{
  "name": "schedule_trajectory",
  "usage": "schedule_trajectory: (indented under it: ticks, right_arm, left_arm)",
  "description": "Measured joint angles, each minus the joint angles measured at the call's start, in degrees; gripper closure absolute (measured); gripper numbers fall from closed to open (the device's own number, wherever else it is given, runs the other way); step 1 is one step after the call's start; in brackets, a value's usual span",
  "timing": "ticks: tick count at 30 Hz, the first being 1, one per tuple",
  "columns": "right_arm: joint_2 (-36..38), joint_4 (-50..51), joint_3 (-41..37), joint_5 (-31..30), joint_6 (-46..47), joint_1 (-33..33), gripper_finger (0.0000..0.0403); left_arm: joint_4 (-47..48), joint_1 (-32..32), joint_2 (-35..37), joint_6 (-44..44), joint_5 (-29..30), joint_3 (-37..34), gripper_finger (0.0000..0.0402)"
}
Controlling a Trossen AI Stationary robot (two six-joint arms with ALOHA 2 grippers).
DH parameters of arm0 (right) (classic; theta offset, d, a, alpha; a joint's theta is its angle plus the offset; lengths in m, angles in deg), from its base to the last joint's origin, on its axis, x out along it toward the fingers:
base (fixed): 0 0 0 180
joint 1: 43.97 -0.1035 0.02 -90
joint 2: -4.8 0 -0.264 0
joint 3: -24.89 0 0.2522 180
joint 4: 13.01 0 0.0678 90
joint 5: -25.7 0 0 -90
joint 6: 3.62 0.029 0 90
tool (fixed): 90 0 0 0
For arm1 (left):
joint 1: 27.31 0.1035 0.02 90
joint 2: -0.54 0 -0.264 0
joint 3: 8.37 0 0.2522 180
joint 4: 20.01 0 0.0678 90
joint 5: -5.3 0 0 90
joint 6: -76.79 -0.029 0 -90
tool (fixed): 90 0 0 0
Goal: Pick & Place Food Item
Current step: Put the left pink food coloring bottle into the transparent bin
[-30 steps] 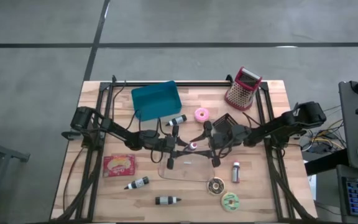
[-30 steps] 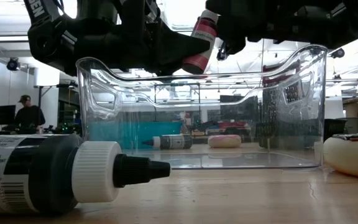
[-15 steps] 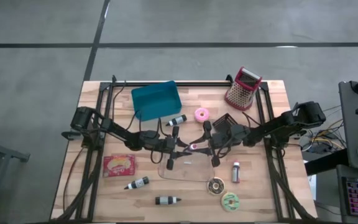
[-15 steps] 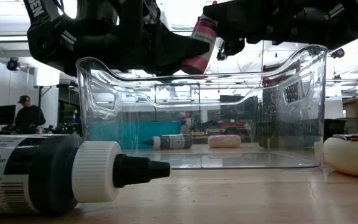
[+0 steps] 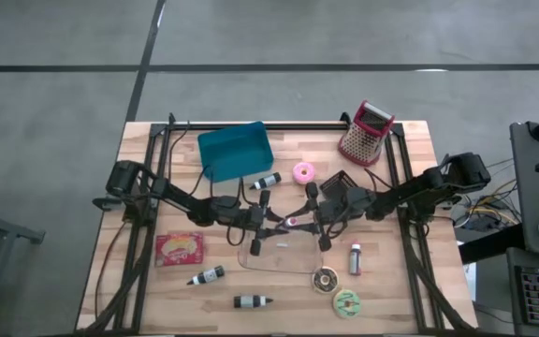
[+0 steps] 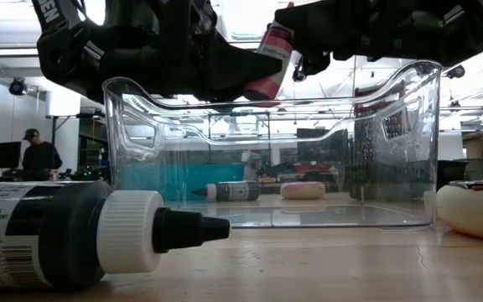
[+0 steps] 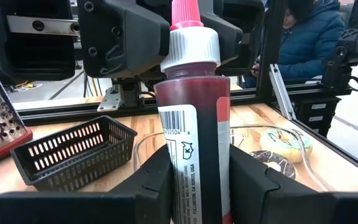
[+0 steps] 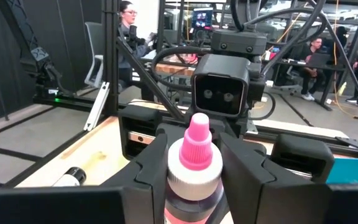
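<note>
Bottle: we see the red, pink-capped bottle [image 7: 191,124] held in the air above the clear bin [image 6: 267,151] at mid-table, both arms meeting on it, which looks to us like a handover
Clear bin: open-topped and directly under the bottle, so we judge it the drop target
Left gripper [image 7: 194,180]: fingers clamped on the bottle's body
Right gripper [image 8: 191,155]: fingers closed against the bottle near its cap end
</note>
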Motion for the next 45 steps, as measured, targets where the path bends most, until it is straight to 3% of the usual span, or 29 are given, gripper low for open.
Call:
schedule_trajectory:
  ticks: [14, 41, 45]
  right_arm:
    - [0.0, 1.3, 0.0, 0.8, -1.4, -0.4, 0.0296]
    - [0.1, 7.1, 0.0, -0.2, 1.9, -0.9, 0.0296]
    - [0.1, 7.7, 0.0, 0.5, 2.3, -0.9, 0.0296]
  left_arm:
    - [0.9, 0.0, 0.1, 0.4, -1.8, 0.0, 0.0254]
    - [5.0, -0.1, 0.1, 4.7, -3.3, 0.0, 0.0251]
    - [5.0, -0.1, 0.1, 7.5, -4.1, 0.1, 0.0235]
